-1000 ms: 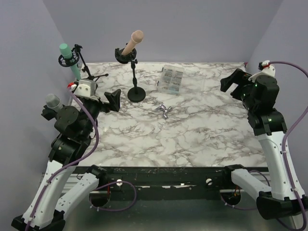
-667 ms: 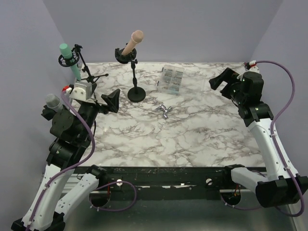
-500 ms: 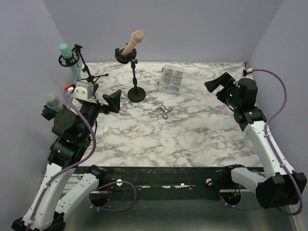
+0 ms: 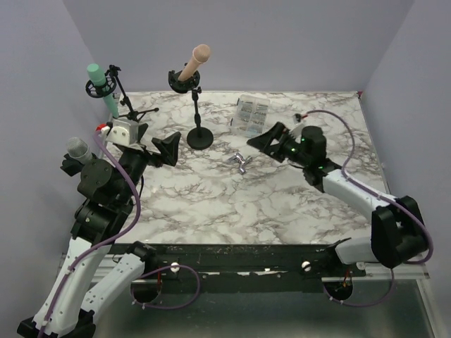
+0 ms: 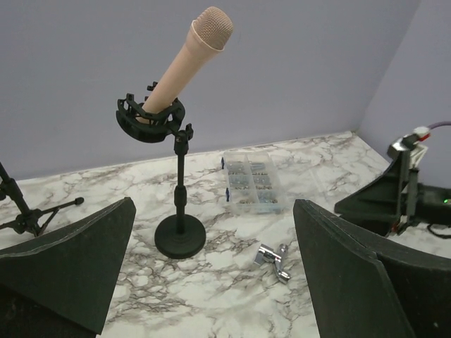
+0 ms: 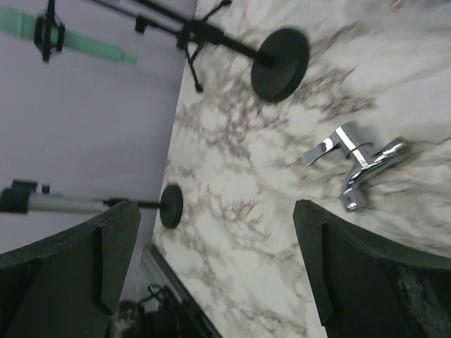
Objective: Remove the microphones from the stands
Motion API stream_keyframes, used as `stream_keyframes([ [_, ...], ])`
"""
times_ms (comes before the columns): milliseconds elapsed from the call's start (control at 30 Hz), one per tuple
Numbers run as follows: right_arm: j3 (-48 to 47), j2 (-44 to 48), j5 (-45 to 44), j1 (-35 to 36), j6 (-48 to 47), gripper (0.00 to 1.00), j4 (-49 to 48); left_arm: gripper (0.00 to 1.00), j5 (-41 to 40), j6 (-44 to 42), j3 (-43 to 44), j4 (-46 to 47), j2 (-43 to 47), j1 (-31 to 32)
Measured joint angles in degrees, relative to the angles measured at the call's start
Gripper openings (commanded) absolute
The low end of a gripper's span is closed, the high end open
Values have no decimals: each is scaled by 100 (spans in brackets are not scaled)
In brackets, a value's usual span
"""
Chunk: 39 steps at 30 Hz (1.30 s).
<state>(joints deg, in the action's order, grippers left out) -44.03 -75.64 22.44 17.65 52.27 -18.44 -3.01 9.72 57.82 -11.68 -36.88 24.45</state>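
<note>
A beige microphone (image 4: 195,60) sits tilted in the black clip of a round-based stand (image 4: 200,138) at the back of the marble table; it also shows in the left wrist view (image 5: 184,65). My left gripper (image 4: 161,148) is open and empty, left of the stand's base and aimed at it (image 5: 180,236). My right gripper (image 4: 271,141) is open and empty, low over the table to the right of the stand. In the right wrist view the stand's base (image 6: 280,65) lies beyond the fingers.
A green microphone (image 4: 101,86) on a tripod stand is at the back left. A grey microphone (image 4: 77,148) is at the far left. A chrome metal fitting (image 4: 241,162) lies mid-table. A clear compartment box (image 4: 251,115) sits behind it.
My right arm has swung from the table's right edge leftward and down toward the middle, its gripper still open. My left arm has barely moved.
</note>
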Motion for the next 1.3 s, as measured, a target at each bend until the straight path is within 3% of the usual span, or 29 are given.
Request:
stream_keyframes([
  [167,-444,-916,-439,1534,-437,100,-380,99,7,0,0,-2,-33,0],
  [333,-1355,-2015,-1008,2249,-1263,100,-901,99,4,-2,-13,2,-44,0],
  [567,-2645,-3611,-1690,2328,-2345,100,-1727,99,-48,-22,-175,85,24,0],
  [767,-3412,-4400,-1985,2323,-2929,99,-2103,99,-133,-46,-210,125,24,-2],
  [1000,-4044,-5243,-2216,2323,-3497,93,-3285,98,-179,-50,-227,142,66,-11],
  [1300,-5556,-6439,-2417,2323,-3862,75,-3108,99,-201,-46,-238,177,94,-35],
])
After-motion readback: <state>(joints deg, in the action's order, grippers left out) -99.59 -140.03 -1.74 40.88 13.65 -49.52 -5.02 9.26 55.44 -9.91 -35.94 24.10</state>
